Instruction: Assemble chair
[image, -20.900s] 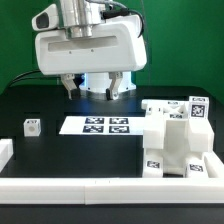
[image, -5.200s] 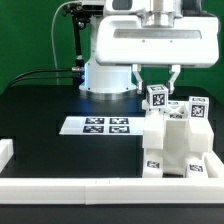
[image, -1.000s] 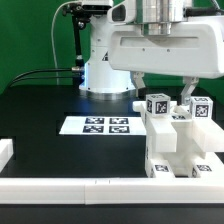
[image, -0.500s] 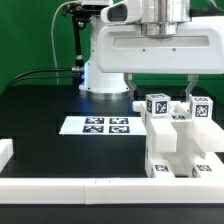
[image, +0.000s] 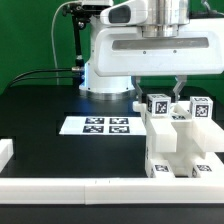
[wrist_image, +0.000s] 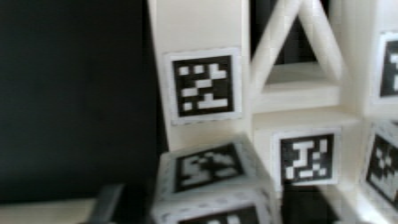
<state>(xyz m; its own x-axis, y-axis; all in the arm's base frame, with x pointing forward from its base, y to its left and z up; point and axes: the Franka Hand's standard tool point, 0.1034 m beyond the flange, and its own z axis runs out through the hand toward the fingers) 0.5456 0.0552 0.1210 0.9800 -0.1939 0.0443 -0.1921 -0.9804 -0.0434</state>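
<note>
The chair (image: 178, 140), chunky white blocks bearing square tags, lies tipped over against the white border rail.

— What's the chair (image: 178, 140) made of, by the look of it?
— White plastic, smooth and matt, with printed black-and-white tags stuck flat on its faces.
— And what's under it?
— The surface (image: 40, 100) is black and dull, no shine. The marker board (image: 96, 125) looks like thin, matt white sheet.
— The arm?
— Its housing (image: 155, 48) is smooth white plastic, faintly glossy.
</note>
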